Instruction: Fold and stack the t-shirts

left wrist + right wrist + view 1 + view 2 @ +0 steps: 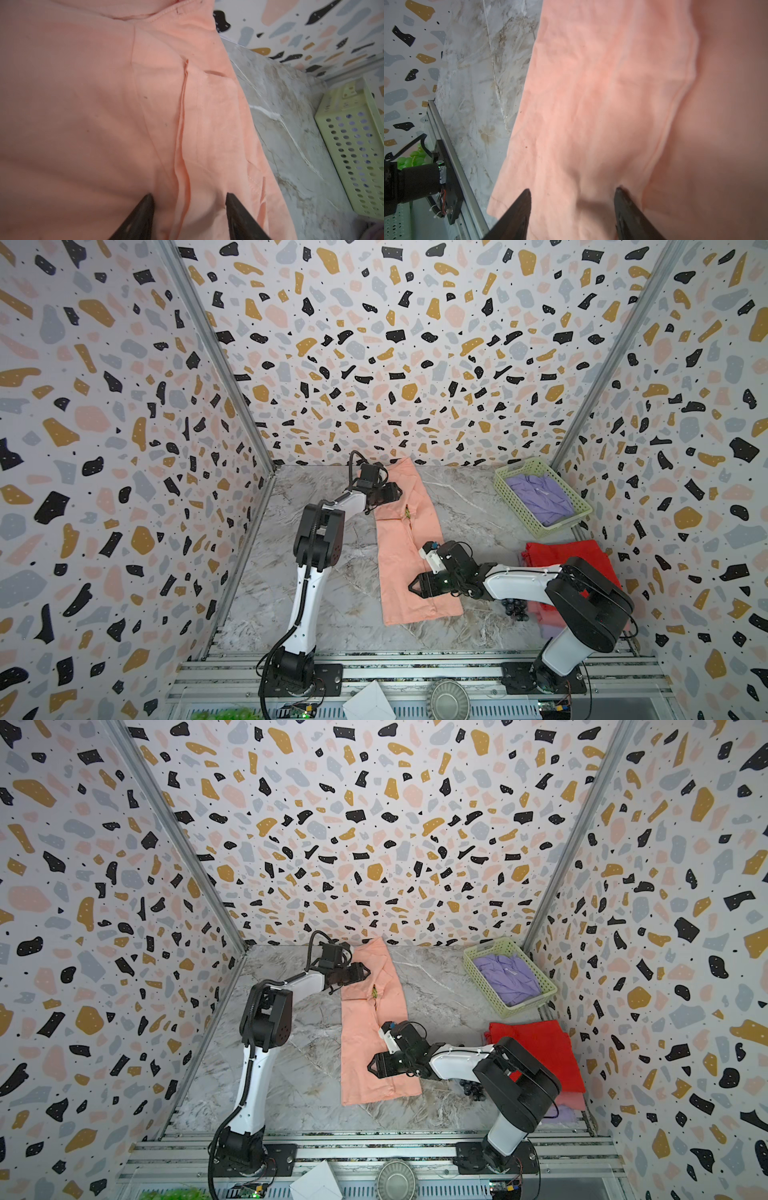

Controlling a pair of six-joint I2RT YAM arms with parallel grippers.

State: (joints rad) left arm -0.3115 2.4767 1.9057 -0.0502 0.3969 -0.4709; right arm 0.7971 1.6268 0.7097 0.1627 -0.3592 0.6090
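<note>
— Peach cloth under both sets of jaws, is it?
— Yes. The left gripper (188, 196) has its jaws partway apart, tips down at the peach tee (83, 104), with a raised fold running between them. Nothing looks pinched.
— And the right gripper (572, 190)?
— Much the same: jaws apart and empty, over the tee near its front corner. Whether the tips touch the cloth I cannot tell.
— Where does that tee lie?
— In both top views it is a long folded strip down the middle of the table (332, 593), back to front. The left gripper (397, 491) is at its far end, reaching in from the left edge; the right gripper (412, 587) comes in from the right, nearer the front.
— The other tees?
— The red tee (557, 556) lies flat at the right, partly under the right arm, a pink tee (575, 1100) showing beneath it. The lavender tee (540, 497) sits crumpled in the basket (512, 501) at the back right. The grapes (515, 610) lie between peach and red.
</note>
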